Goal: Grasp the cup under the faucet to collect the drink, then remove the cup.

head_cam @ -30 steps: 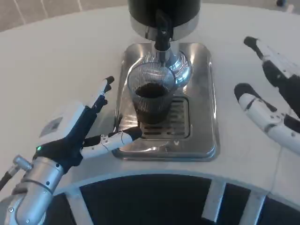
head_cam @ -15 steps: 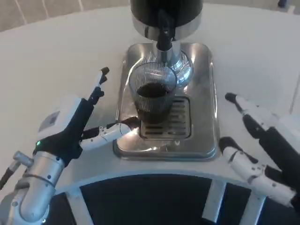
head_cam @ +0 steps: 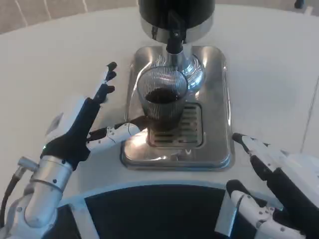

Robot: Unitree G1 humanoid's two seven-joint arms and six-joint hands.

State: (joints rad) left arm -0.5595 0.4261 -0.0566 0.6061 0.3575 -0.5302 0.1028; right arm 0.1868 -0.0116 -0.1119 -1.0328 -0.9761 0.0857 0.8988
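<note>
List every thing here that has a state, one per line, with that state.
cup: upright on the drip tray under the faucet, partly filled with dark drink, not gripped
faucet: above the cup, no visible stream
drip tray: flat on the table, bearing the cup
left hand: open, fingers spread beside the cup
right hand: open, holding nothing

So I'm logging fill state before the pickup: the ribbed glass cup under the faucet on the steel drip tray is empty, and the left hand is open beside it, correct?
Not quite. The cup is not empty: the head view shows dark drink inside it. The rest holds: it stands under the faucet on the steel drip tray, and the left hand is open beside it.
</note>
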